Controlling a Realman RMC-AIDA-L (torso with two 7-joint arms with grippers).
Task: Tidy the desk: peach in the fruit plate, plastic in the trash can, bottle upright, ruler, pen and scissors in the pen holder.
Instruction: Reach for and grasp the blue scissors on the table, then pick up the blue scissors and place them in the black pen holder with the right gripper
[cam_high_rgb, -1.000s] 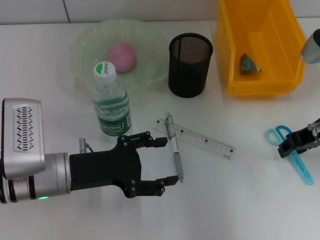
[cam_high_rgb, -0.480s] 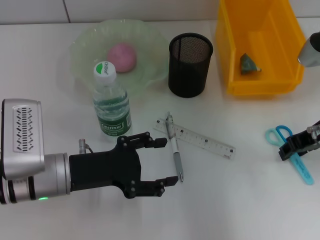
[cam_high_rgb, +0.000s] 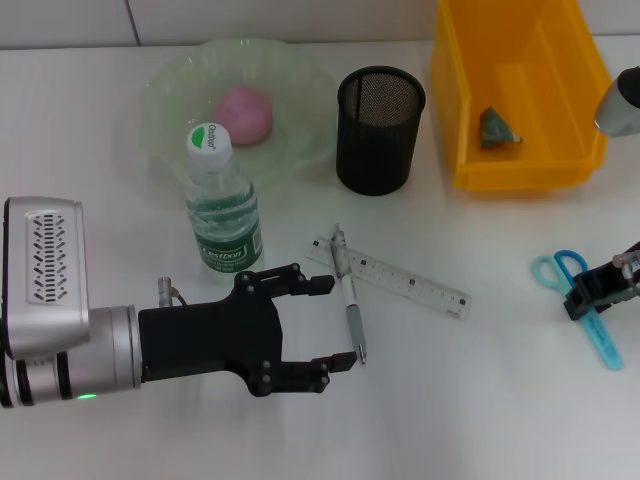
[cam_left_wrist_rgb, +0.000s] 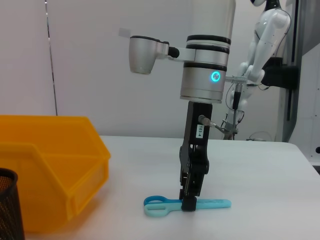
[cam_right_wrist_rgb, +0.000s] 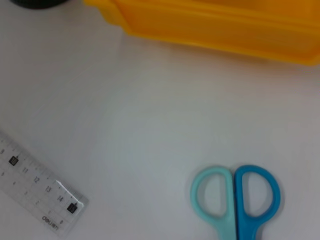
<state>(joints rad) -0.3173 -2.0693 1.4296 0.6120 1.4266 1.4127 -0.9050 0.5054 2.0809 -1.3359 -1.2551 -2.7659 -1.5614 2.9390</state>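
My left gripper (cam_high_rgb: 325, 322) is open just above the table, beside the grey pen (cam_high_rgb: 348, 296), which lies across the clear ruler (cam_high_rgb: 405, 280). The bottle (cam_high_rgb: 222, 205) stands upright. A pink peach (cam_high_rgb: 245, 113) lies in the green fruit plate (cam_high_rgb: 300, 80). Green plastic (cam_high_rgb: 497, 127) sits in the yellow trash bin (cam_high_rgb: 520, 170). The black mesh pen holder (cam_high_rgb: 380, 130) holds nothing visible. My right gripper (cam_high_rgb: 598, 290) is down over the blue scissors (cam_high_rgb: 600, 340). In the left wrist view that gripper (cam_left_wrist_rgb: 188, 202) reaches the scissors (cam_left_wrist_rgb: 215, 203) on the table.
The right wrist view has the scissors' handles (cam_right_wrist_rgb: 235, 197), the ruler's end (cam_right_wrist_rgb: 40, 195) and the bin wall (cam_right_wrist_rgb: 215, 25). The bin (cam_left_wrist_rgb: 50, 165) and pen holder (cam_left_wrist_rgb: 10, 205) also appear in the left wrist view. Bare white table lies between ruler and scissors.
My right gripper has edged slightly to the right over the scissors. The left arm and the other objects have not moved.
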